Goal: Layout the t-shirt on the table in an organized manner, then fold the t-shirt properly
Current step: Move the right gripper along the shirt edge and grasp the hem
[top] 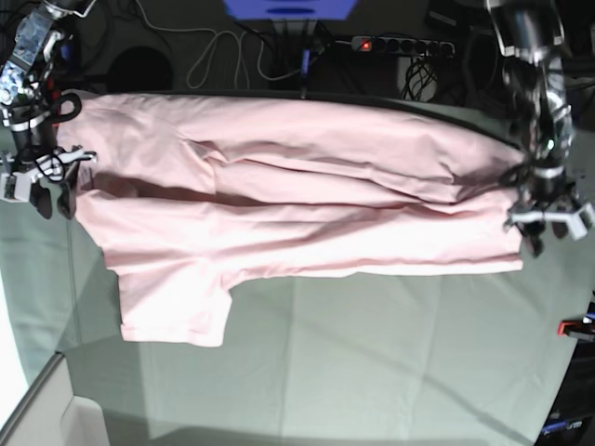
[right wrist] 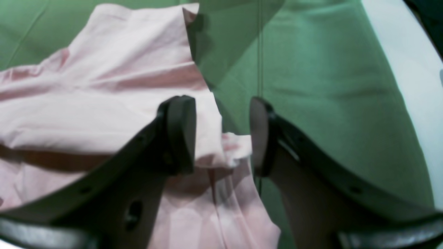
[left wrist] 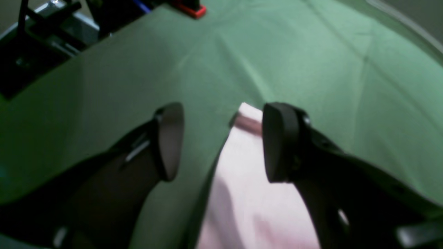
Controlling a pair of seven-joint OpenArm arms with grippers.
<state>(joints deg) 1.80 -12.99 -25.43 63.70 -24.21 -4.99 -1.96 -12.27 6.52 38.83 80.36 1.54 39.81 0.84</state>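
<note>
This looks like a robot lab or test room, not a home. A big table (top: pixel 372 372) with a green cloth pulled over it fills most of the base view. A red clamp (left wrist: pixel 192 9) grips the cloth at the table edge, near the top of the left wrist view. Behind the table, along the top of the base view, the floor is dark and messy with a white cable (top: pixel 218 51) and black wires. A power strip (top: pixel 400 44) with a small red light lies at the upper right. Black robot arms stand at both sides of the table.
</note>
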